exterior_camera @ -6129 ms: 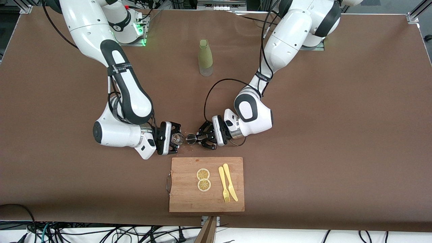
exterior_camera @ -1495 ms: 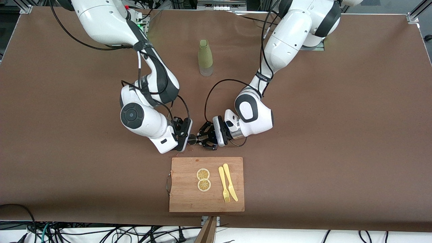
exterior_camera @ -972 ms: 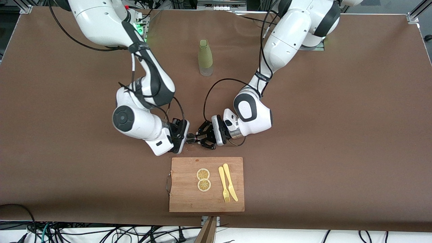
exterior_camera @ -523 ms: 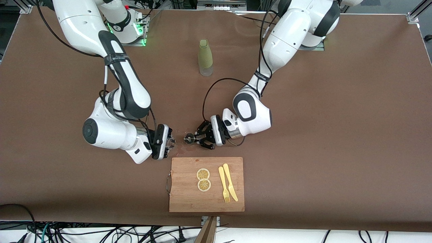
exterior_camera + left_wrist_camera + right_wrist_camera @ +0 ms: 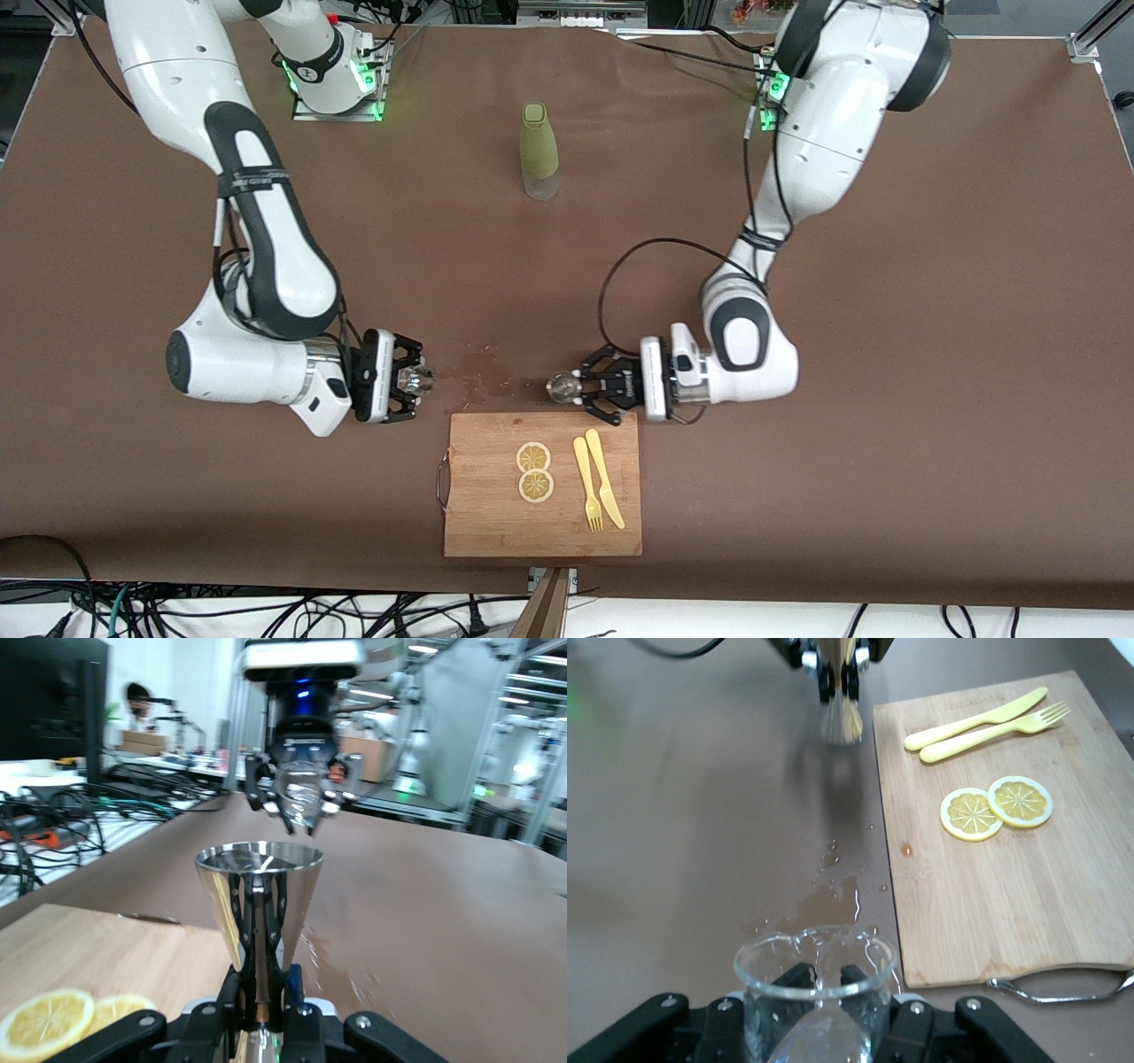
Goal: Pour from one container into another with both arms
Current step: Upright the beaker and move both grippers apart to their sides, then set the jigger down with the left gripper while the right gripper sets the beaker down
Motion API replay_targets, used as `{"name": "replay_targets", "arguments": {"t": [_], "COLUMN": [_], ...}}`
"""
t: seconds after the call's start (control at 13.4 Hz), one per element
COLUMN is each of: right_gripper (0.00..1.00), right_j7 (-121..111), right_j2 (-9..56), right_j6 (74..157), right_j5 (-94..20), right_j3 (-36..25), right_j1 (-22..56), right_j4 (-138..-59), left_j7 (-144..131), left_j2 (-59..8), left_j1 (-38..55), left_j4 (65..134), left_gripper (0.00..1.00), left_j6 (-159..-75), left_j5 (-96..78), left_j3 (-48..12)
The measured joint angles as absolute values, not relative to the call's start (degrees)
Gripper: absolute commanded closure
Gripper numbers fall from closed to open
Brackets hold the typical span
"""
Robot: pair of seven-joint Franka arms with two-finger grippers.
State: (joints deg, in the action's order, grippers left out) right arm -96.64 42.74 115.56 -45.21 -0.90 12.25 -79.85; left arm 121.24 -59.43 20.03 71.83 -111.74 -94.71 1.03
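Cutting board [image 5: 1010, 859] runs off the right wrist view's edge.

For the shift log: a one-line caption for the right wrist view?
Right gripper holds a clear glass over spilled liquid beside the cutting board.

Even, bright overhead light falls on the table [image 5: 930, 354], with soft short shadows under the arms. Glare glints on the metal cup [image 5: 258, 895]. The right wrist view blurs toward the far gripper [image 5: 835, 682]; the left wrist view's background is soft.
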Motion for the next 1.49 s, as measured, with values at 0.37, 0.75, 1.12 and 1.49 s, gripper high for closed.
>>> {"name": "replay_targets", "arguments": {"t": [0.37, 0.75, 1.12, 1.49], "right_gripper": [0.75, 0.75, 0.75, 0.75], "right_j7": [-113.7, -132.7, -146.7, -152.1], "right_j2": [42.9, 43.4, 45.8, 48.8], "right_j6": [109.8, 102.8, 96.4, 91.9], "right_j5": [-53.5, -65.5, -70.6, -73.4], "right_j3": [-4.0, -9.8, -10.4, -10.5], "right_j1": [7.3, 4.1, -2.7, -4.4], "right_j4": [-84.2, -92.1, -98.1, -98.9], "left_j7": [127.1, 135.0, 146.9, 149.0], "left_j2": [-57.4, -57.1, -59.4, -61.5], "left_j1": [7.7, 2.2, -1.5, -7.1], "left_j4": [75.4, 76.4, 77.4, 74.1], "left_gripper": [1.00, 1.00, 1.00, 1.00], "left_j6": [-89.7, -73.9, -64.4, -61.7], "left_j5": [-79.8, -68.5, -62.4, -56.4], "left_j3": [1.1, 7.8, 15.5, 15.9]}}
